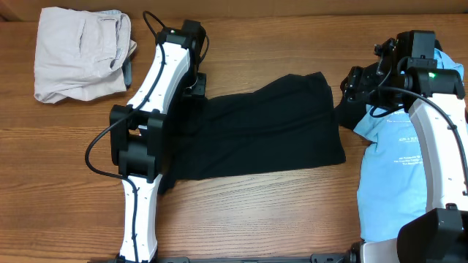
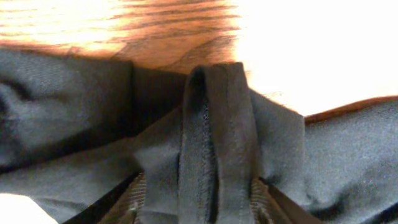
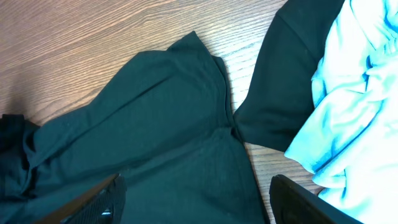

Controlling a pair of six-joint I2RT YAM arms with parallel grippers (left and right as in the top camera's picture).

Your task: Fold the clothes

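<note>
The large black garment (image 1: 263, 128) lies spread across the middle of the table. My left gripper (image 1: 196, 84) is at its far left edge and is closing on a bunched fold of the black fabric (image 2: 214, 143), which fills the space between the ribbed fingers (image 2: 205, 208). My right gripper (image 1: 351, 86) hovers over the garment's far right corner; its fingers are wide apart and empty (image 3: 199, 205) above the black cloth (image 3: 155, 124). A light-blue T-shirt (image 1: 398, 161) with small white print lies at the right (image 3: 348, 93). Pale beige trousers (image 1: 80, 55) lie crumpled at the far left.
A second dark piece of cloth (image 3: 280, 81) lies between the black garment and the blue T-shirt, partly under the T-shirt. Bare wooden tabletop (image 1: 278, 219) runs along the front edge. The left arm's white links (image 1: 146, 109) cross the garment's left side.
</note>
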